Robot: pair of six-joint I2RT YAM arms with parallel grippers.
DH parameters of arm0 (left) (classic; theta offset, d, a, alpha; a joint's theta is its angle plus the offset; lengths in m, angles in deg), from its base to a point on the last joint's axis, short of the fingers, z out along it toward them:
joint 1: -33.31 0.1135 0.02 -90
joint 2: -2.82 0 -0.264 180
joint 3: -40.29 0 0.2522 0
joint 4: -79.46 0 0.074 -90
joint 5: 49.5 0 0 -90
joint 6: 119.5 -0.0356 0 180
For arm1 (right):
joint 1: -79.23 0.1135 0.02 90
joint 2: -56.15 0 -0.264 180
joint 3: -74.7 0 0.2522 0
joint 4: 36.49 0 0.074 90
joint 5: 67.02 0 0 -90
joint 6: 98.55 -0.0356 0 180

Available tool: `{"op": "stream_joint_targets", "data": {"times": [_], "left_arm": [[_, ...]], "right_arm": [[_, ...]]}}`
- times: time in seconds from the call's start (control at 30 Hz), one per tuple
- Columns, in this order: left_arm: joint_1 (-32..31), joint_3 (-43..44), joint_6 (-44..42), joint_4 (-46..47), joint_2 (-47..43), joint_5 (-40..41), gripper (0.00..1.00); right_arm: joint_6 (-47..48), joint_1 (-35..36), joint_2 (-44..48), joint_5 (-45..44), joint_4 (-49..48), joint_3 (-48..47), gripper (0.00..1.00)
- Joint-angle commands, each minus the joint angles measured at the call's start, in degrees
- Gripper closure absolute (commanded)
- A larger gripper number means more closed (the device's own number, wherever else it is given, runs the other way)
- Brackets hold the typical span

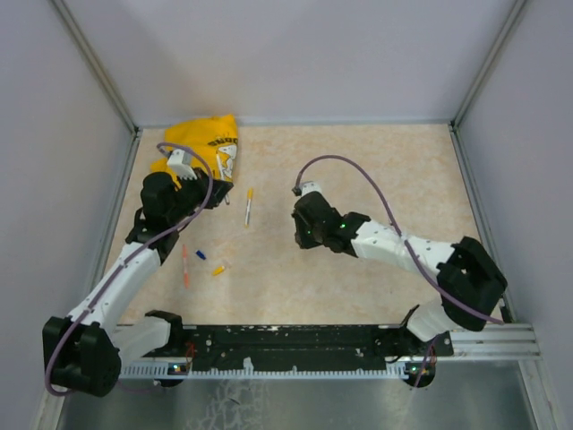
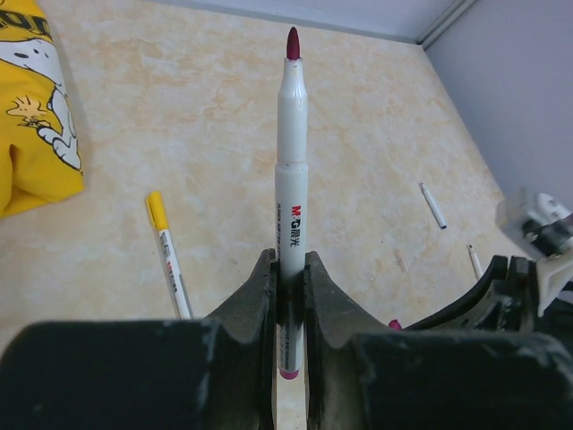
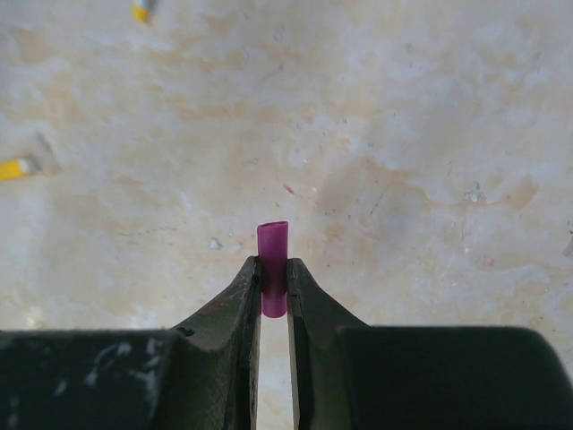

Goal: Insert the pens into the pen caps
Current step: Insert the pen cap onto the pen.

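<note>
My left gripper [image 2: 289, 264] is shut on a white pen [image 2: 291, 170] with a dark red-purple tip; the pen points forward, above the table. In the top view the left gripper [image 1: 201, 193] is beside the yellow cloth. My right gripper [image 3: 273, 269] is shut on a purple pen cap [image 3: 273, 253] with its open end forward; in the top view it [image 1: 303, 231] is mid-table. A white pen with a yellow cap [image 1: 249, 206] lies between the arms and also shows in the left wrist view [image 2: 168, 255]. An orange-red pen [image 1: 185, 266], a blue cap [image 1: 200, 254] and a yellow cap [image 1: 218, 270] lie at front left.
A yellow printed cloth [image 1: 210, 143] lies at the back left, also in the left wrist view [image 2: 31, 107]. Two thin white sticks [image 2: 432, 204] lie on the table near the right arm [image 2: 537, 224]. Grey walls enclose the table on three sides.
</note>
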Motion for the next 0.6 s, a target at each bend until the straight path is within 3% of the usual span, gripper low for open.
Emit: {"op": "stream_joint_targets", "data": {"times": [0.0,0.17,0.27,0.43,0.57], "left_arm": [[0.42,-3.82,3.19,8.34,-3.61,-2.53,1.00],[0.34,-3.14,1.96,8.54,-3.89,-9.09,1.00],[-1.38,0.35,0.57,3.77,-2.87,-13.28,1.00],[-13.84,3.51,-5.59,-0.51,-3.80,-2.46,1.00],[-19.95,1.42,-5.70,3.25,-3.96,-1.31,1.00]], "right_arm": [[-1.67,-0.21,8.15,-2.03,-9.62,2.55,1.00],[-5.40,-0.83,16.20,-5.14,-19.96,9.13,1.00],[-5.81,-0.82,20.00,-7.66,-24.14,11.91,1.00],[-3.51,-0.78,24.99,-8.42,-27.95,14.67,1.00],[-3.60,-0.80,29.21,-11.45,-29.50,16.23,1.00]]}}
